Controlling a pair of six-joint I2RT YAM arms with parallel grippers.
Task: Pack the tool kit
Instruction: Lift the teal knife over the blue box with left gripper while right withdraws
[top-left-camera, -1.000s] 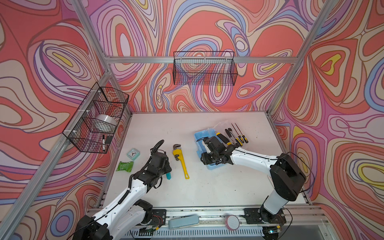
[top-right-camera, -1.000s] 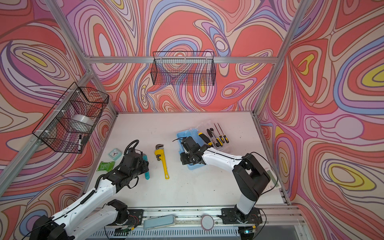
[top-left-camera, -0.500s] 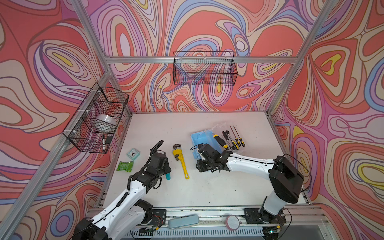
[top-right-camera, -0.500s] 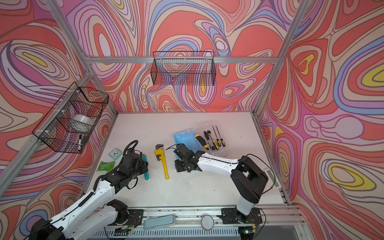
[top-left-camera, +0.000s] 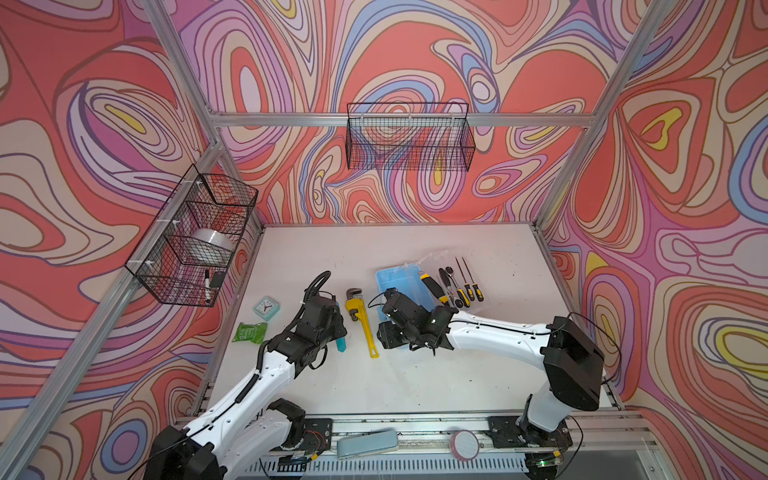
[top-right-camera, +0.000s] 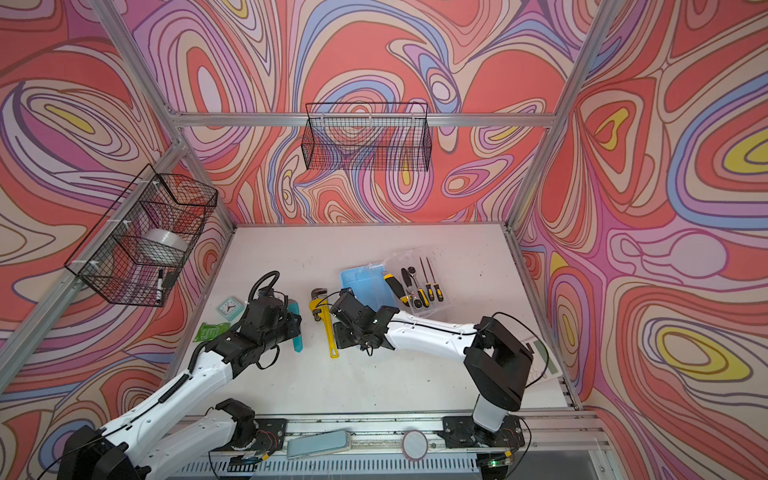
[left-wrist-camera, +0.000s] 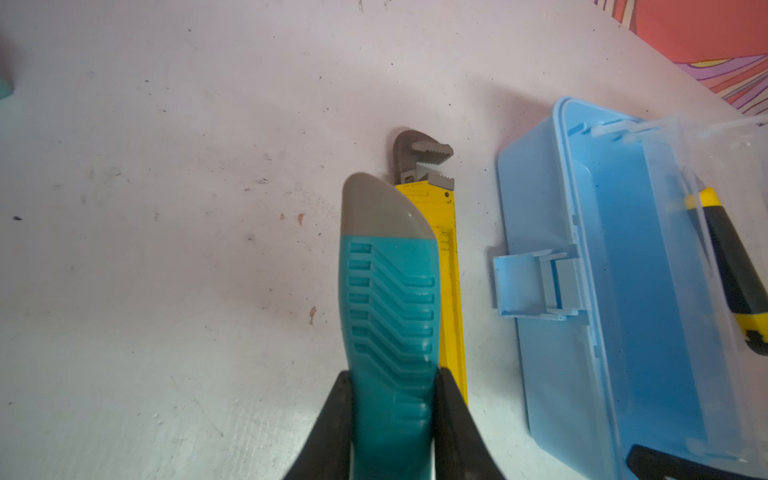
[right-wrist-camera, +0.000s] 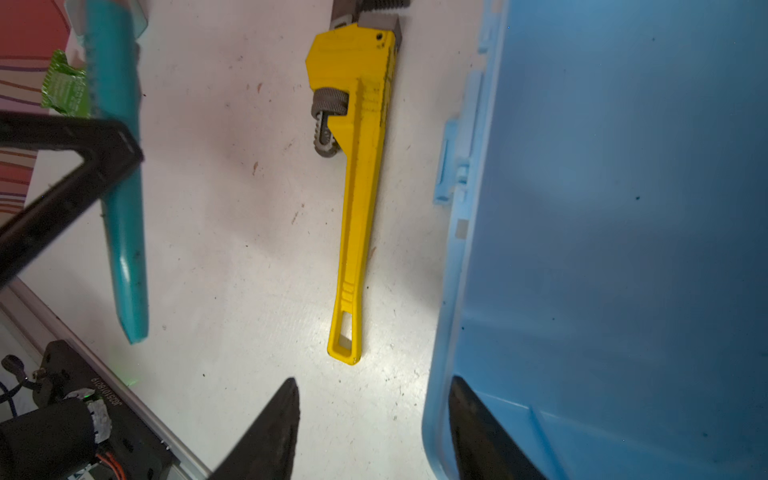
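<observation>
Tool kit: light blue box (top-left-camera: 397, 286) lying open on the table (top-left-camera: 415, 374), its clear lid (top-left-camera: 461, 282) folded out on the far side from the right gripper; the blue tray looks empty.
Right gripper: the right gripper (right-wrist-camera: 374, 424) sits at the near corner of the tool kit; in the right wrist view its jaws stand apart, one finger inside the box, one outside over the table, straddling the wall but not visibly clamped on it.
Left gripper: the left gripper (left-wrist-camera: 392, 399) is closed on a teal-handled tool (left-wrist-camera: 388, 299) with a grey tip, held above the table.
Yellow wrench: the pipe wrench (top-left-camera: 360, 322) lies flat on the table between the two grippers, just beside the left gripper's tool and near the box's latch (left-wrist-camera: 523, 286).
Other tools: yellow-and-black hand tools (top-left-camera: 455, 286) rest on the clear lid, beyond the box from the right gripper.
Step in hand: judged as the left arm carrying the teal tool to the box while the right arm tends the box's corner.
Next move: likely the left gripper must swing the teal tool over the wrench and across the box wall, line it up with the long side, lower and release; the right gripper's inner finger would need to stay clear of that drop.
</observation>
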